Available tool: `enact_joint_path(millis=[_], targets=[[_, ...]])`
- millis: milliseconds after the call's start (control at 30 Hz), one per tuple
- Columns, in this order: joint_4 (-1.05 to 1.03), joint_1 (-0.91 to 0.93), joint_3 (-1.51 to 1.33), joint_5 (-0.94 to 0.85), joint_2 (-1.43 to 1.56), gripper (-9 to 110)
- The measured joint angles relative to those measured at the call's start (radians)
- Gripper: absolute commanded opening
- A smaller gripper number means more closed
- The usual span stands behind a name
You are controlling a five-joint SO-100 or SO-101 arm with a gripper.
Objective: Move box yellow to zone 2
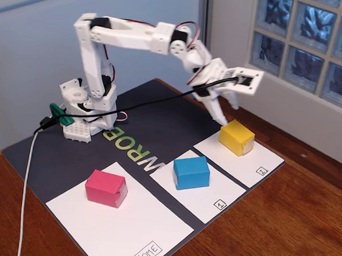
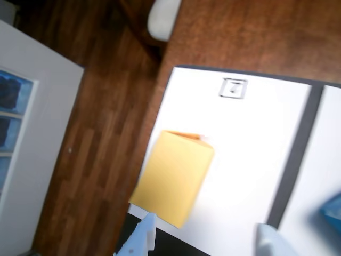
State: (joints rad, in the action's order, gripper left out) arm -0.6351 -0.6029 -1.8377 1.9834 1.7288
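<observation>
The yellow box [image 1: 237,137] rests on the white panel marked "2" [image 1: 258,162], near its far end. In the wrist view the box [image 2: 173,177] lies on that panel [image 2: 250,149], with the boxed "2" beyond it. My gripper [image 1: 221,115] hangs just above and behind the box, fingers pointing down at it. In the wrist view my gripper [image 2: 205,237] is open and holds nothing; one fingertip [image 2: 141,237] sits at the box's near edge, the other [image 2: 272,240] is well apart from it.
A blue block [image 1: 191,172] sits on the panel marked "1" and shows at the wrist view's right edge [image 2: 333,210]. A pink block [image 1: 106,188] sits on the "Home" panel [image 1: 132,226]. The arm's base [image 1: 85,111] and cables stand at the mat's far left. A glass-block wall is behind.
</observation>
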Motion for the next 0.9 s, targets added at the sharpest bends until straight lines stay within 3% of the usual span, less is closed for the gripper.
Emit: enact_joint_path(millis=[133,700,900], targets=[[0.0,0.04,-0.066,-0.055,0.087,0],[0.002,0.219,-0.399,-0.471,0.56,-1],[0.003,0.321,-0.69,-0.594,0.833,-1]])
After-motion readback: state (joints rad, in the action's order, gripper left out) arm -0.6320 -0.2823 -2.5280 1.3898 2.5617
